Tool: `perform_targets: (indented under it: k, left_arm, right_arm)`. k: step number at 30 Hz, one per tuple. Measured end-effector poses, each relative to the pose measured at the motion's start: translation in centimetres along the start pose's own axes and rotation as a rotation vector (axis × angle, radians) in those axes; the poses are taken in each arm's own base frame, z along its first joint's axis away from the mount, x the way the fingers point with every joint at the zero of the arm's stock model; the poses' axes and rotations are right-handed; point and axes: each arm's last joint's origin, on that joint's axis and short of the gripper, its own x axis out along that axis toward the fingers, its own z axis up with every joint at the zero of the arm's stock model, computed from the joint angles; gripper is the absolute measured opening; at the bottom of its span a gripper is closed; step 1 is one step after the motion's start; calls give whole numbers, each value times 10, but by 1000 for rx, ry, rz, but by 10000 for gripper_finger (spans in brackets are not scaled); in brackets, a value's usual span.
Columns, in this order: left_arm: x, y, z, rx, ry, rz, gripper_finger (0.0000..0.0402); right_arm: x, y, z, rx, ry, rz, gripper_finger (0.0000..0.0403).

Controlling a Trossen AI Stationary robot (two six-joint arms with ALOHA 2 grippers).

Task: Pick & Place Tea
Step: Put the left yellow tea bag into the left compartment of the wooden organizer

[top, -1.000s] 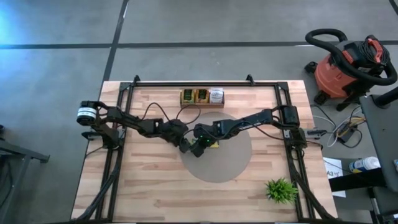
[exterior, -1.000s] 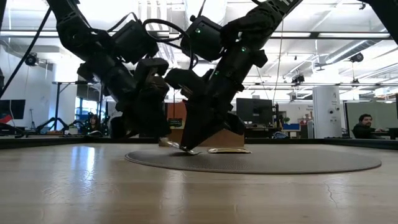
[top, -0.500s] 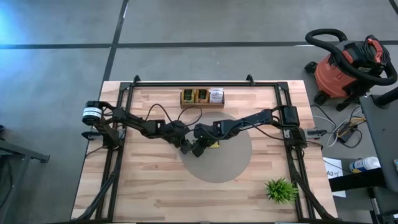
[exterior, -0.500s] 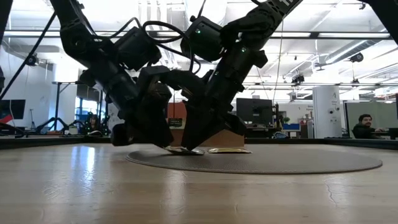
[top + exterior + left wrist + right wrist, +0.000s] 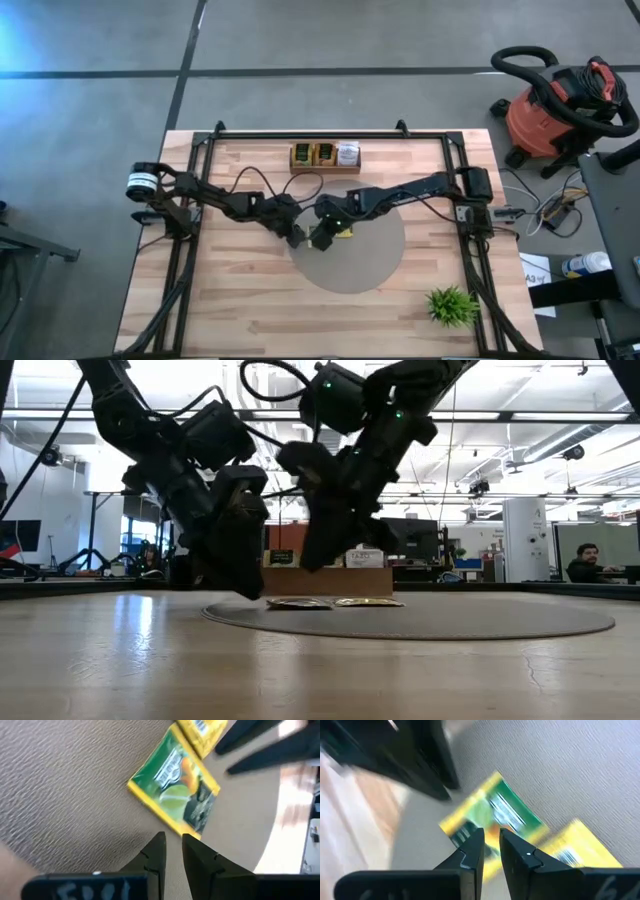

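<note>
L gripper [image 5: 172,851]: dark two-finger pincer, fingers down to a narrow slit, nothing between them; tips hang just short of the near corner of the green-and-yellow square tea packet [image 5: 175,792].
R gripper [image 5: 490,845]: same narrow gap, holding nothing; poised above that same packet, clear of the mat in the low view.
Risk 1: both pincers [image 5: 320,236] crowd one spot on the mat. If both go for the packet, fingers likely knock each other.
Risk 2: packet's flat on the round grey textured mat [image 5: 65,780]. With jaws this narrow, I'd say tips may skid over the foil and push it away, not lift it.
Risk 3: a second yellow packet [image 5: 202,732] lies right beside, corners about touching. A shove could drag both or pinch two.
Tea look: thin, flat, glossy; yellow border, green face w/ citrus print.
Tea place: both packets [image 5: 300,602] lie side by side on the mat, table centre.
Drop-off: brown wooden divided tray [image 5: 325,155] at the far edge, well apart, some packets already in.
</note>
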Motion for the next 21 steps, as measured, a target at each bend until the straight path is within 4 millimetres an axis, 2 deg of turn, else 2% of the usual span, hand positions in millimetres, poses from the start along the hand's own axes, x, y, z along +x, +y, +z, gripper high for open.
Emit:
perform_targets:
  k: [6,10,21]
  left_arm:
    - [1,2,-5,-29,34,38,58]
    - [5,-1,-8,-28,35,18,58]
    - [7,-8,-5,-61,-19,-27,58]
  right_arm:
    - [0,-4,-8,-52,63,-46,59]
    - [9,-8,-12,-50,89,-63,59]
    - [13,-10,-15,-49,106,-46,59]
